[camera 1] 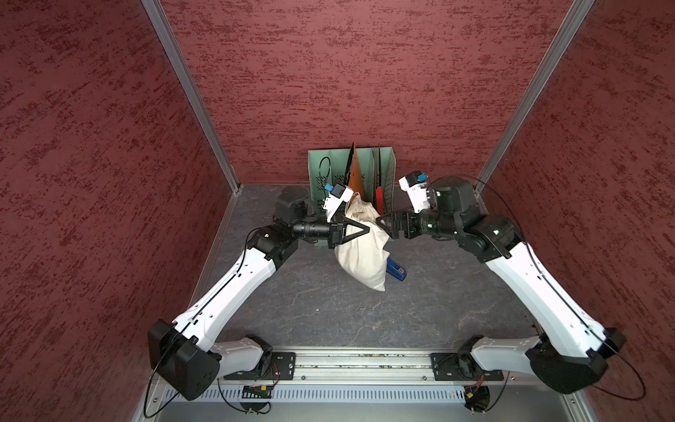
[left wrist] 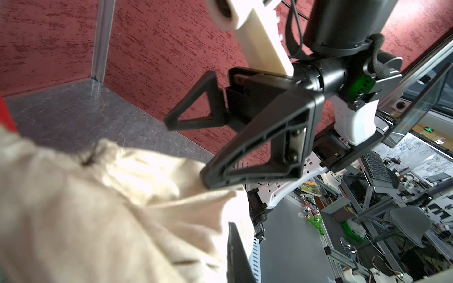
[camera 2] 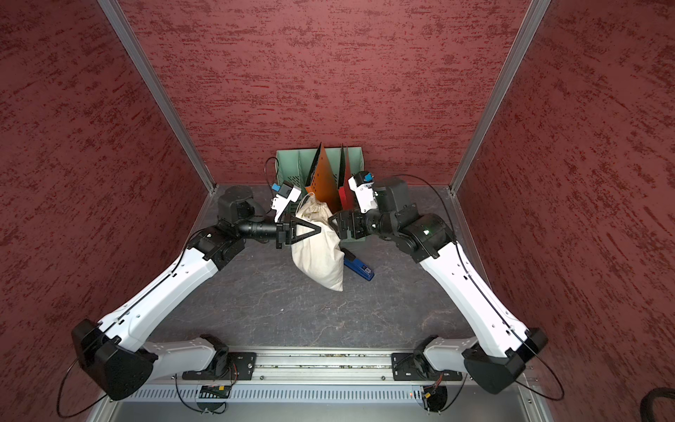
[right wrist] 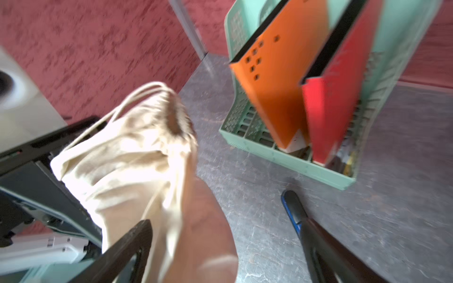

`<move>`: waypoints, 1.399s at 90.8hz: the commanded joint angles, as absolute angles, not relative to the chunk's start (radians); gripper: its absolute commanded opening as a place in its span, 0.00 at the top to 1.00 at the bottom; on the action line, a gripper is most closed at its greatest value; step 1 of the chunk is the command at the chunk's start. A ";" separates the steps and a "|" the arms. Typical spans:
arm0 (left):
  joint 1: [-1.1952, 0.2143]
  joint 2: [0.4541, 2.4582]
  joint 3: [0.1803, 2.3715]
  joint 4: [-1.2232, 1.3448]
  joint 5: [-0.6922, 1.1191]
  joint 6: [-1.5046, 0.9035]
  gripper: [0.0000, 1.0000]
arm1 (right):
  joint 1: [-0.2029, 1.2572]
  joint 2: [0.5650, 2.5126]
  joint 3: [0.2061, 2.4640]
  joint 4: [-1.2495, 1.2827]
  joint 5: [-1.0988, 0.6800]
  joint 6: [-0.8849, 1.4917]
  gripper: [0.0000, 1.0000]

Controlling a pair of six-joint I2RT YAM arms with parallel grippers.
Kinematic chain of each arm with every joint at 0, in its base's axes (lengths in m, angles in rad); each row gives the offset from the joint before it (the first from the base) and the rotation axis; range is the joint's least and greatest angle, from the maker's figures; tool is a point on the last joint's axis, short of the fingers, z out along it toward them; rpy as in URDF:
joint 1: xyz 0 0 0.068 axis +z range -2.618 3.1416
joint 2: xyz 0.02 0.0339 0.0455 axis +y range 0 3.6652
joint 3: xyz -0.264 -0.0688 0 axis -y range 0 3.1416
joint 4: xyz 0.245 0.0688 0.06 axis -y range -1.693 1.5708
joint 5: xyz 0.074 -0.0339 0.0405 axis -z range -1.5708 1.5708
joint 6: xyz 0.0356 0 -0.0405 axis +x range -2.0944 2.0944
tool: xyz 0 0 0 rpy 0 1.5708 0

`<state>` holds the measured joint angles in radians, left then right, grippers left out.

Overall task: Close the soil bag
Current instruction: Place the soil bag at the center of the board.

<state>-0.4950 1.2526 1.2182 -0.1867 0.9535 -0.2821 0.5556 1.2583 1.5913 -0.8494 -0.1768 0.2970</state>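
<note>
The soil bag [camera 1: 361, 252] is a cream cloth sack held up above the grey table, and it shows in both top views [camera 2: 317, 255]. Its gathered neck [right wrist: 174, 115] points toward the rack, and drawstring loops [right wrist: 137, 95] run from the neck toward my left arm. My left gripper [camera 1: 367, 230] rests on the sack's upper part and is shut on its cloth [left wrist: 171, 208]; only one finger [left wrist: 235, 254] shows in the left wrist view. My right gripper [right wrist: 225, 223] stands wide open at the sack's other side [camera 1: 381, 221], with a fold of cloth beside one finger [right wrist: 127, 250].
A green file rack [camera 1: 316, 164] holding an orange folder [right wrist: 277, 93] and a red folder [right wrist: 328, 117] stands against the back wall, just behind the sack. A blue stapler [camera 1: 396, 270] lies partly under the sack's right side. Red walls close in three sides.
</note>
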 commanded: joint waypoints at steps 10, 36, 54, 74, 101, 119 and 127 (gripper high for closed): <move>-0.455 1.188 1.270 -0.146 0.829 -0.379 1.00 | 0.461 1.171 1.518 -0.809 0.023 0.434 0.01; -0.421 1.083 1.272 -0.274 0.399 -0.491 1.00 | 0.434 1.176 1.496 -0.860 0.019 0.440 0.02; -0.387 1.049 1.295 -0.347 0.272 -0.526 1.00 | 0.428 1.195 1.506 -0.882 0.018 0.429 0.01; -0.383 1.029 1.305 -0.435 0.123 -0.527 1.00 | 0.425 1.223 1.513 -0.878 -0.002 0.425 0.02; -0.383 1.038 1.360 -0.640 -0.196 -0.597 1.00 | 0.424 1.253 1.514 -0.871 -0.029 0.419 0.01; -0.381 1.065 1.356 -0.657 -0.249 -0.601 1.00 | 0.423 1.272 1.511 -0.864 -0.043 0.414 0.01; -0.377 1.078 1.349 -0.643 -0.260 -0.593 1.00 | 0.422 1.276 1.510 -0.862 -0.046 0.405 0.02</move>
